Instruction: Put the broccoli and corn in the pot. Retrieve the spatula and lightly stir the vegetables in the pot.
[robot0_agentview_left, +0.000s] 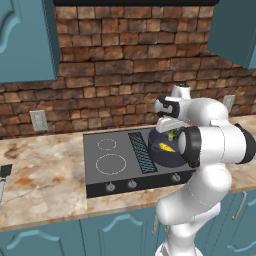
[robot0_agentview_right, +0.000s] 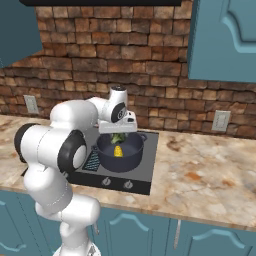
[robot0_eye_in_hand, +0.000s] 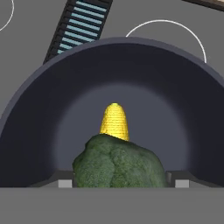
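I see the broccoli (robot0_eye_in_hand: 119, 162) between the finger tips at the bottom of my hand view, its bumpy crown hanging over the open pot (robot0_eye_in_hand: 35, 131). The gripper (robot0_eye_in_hand: 119, 183) is closed on the floret: a pad (robot0_eye_in_hand: 64, 183) sits against each side of it. In the right base view the broccoli (robot0_agentview_right: 118, 137) hangs just under the hand, at about the level of the pot's rim (robot0_agentview_right: 137, 146), and I cannot tell whether it touches anything below.

The corn (robot0_eye_in_hand: 115, 121) lies on the bottom of the pot, directly beyond the broccoli, its tip pointing away from the camera. From the left base view the corn (robot0_agentview_left: 166, 147) shows as a yellow sliver inside the pot (robot0_agentview_left: 162, 155), with the broccoli (robot0_agentview_left: 172, 134) above it and the gripper (robot0_agentview_left: 171, 131) over that.

The pot stands on the cooktop (robot0_agentview_left: 100, 175), on the burner side right of the central grille (robot0_agentview_left: 142, 151) (the rendered ring of another burner (robot0_eye_in_hand: 175, 28) shows past the pot's far rim). The cooktop's two left burner rings (robot0_agentview_left: 110, 163) are bare, and its knobs (robot0_agentview_left: 132, 184) run along the front edge.

Far left of the cooktop, at the edge of the left base view, the spatula (robot0_agentview_left: 3, 176) lies on the marble counter (robot0_agentview_left: 45, 170), black head toward the brick wall (robot0_agentview_left: 115, 65).
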